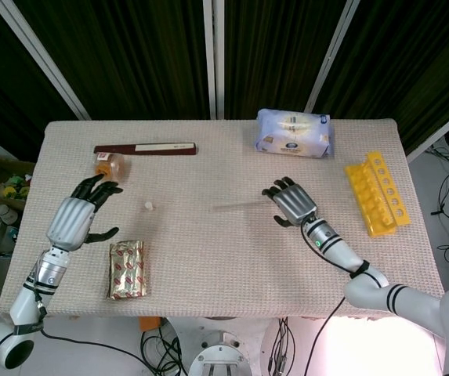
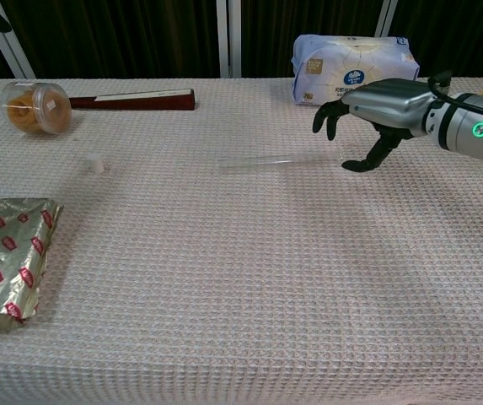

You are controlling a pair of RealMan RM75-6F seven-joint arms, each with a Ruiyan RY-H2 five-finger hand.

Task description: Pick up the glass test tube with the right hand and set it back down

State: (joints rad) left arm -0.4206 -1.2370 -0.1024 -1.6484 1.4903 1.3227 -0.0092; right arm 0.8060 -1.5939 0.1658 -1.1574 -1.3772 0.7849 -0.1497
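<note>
My right hand [image 2: 376, 114] hovered mid-right of frame w/ fingers apart, gripping nothing, just beside the glass test tube [image 2: 279, 159] lying flat on the table [image 2: 241, 295]. Left hand [image 1: 75, 219] also spread, empty.

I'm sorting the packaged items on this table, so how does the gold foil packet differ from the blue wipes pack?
The gold foil packet is metallic gold with red marks; the wipes pack is pale blue and white with a printed label. The packet lies at the near left, beside the left hand; the pack sits at the far edge, beyond the right hand. The packet looks flatter, the pack puffier. Both lie flat on the table, untouched.
</note>
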